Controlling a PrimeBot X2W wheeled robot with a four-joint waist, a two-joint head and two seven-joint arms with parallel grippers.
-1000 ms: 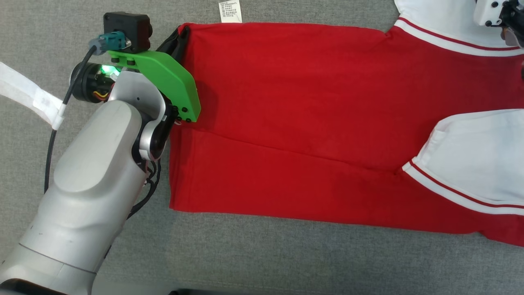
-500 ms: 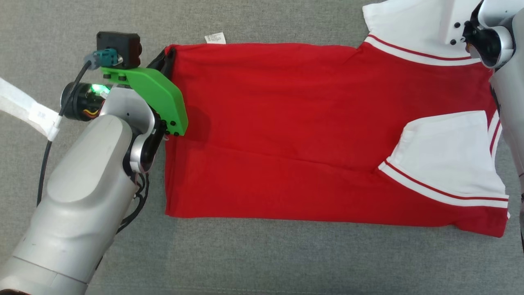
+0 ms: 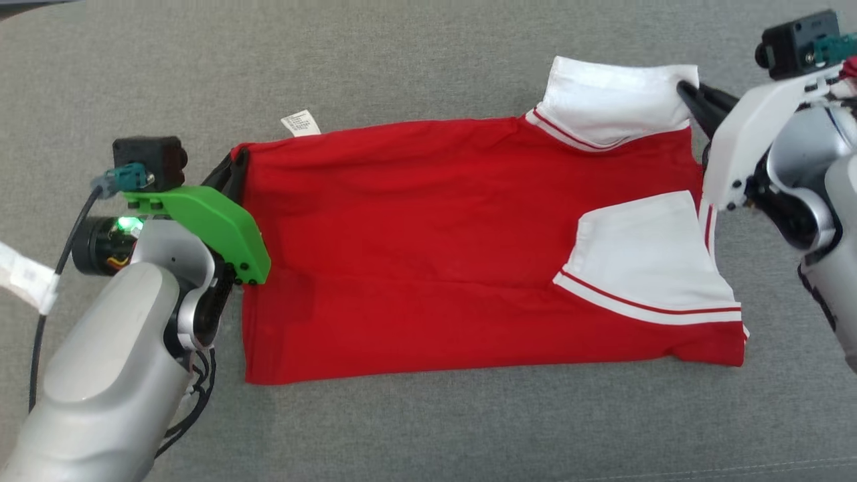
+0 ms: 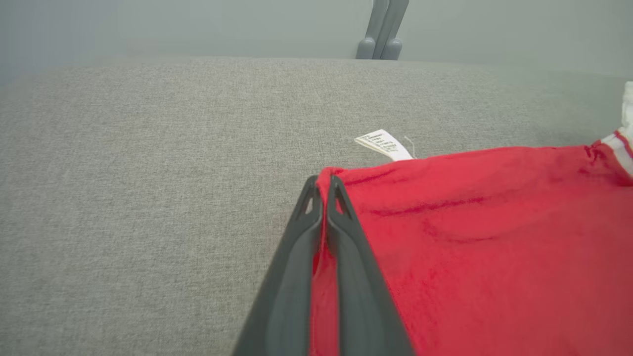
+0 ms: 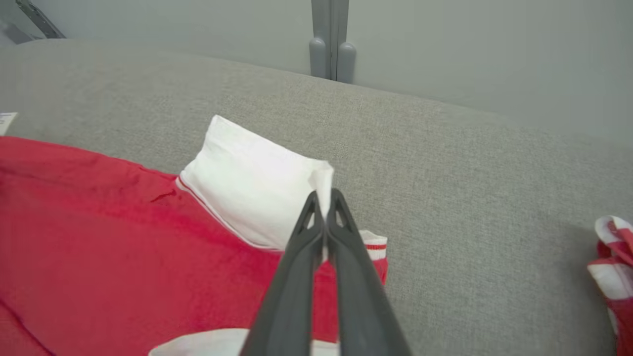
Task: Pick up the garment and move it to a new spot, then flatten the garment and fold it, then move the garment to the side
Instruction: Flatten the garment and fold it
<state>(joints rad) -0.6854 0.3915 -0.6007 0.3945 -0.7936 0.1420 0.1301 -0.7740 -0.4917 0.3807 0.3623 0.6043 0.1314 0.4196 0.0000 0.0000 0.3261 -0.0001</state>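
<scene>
The garment (image 3: 428,248), a red T-shirt with white sleeves, lies flat on the grey fabric surface, one white sleeve folded over its body. My left gripper (image 3: 238,157) is shut on the hem's far corner; in the left wrist view red cloth (image 4: 484,237) is pinched between its fingers (image 4: 322,184). A small white label (image 3: 300,123) sticks out near that corner. My right gripper (image 3: 684,90) is shut on the far white sleeve's edge (image 5: 262,183), with white cloth caught between the tips (image 5: 324,198).
A bundle of red-and-white clothes (image 5: 613,267) lies to the right of the garment in the right wrist view. A white strap (image 3: 23,274) crosses the left edge. A grey post (image 5: 331,44) stands behind the surface's far edge.
The camera has pulled back, so the whole shirt shows now. My right gripper has closed on the far white sleeve. The left gripper keeps hold of the hem corner.
</scene>
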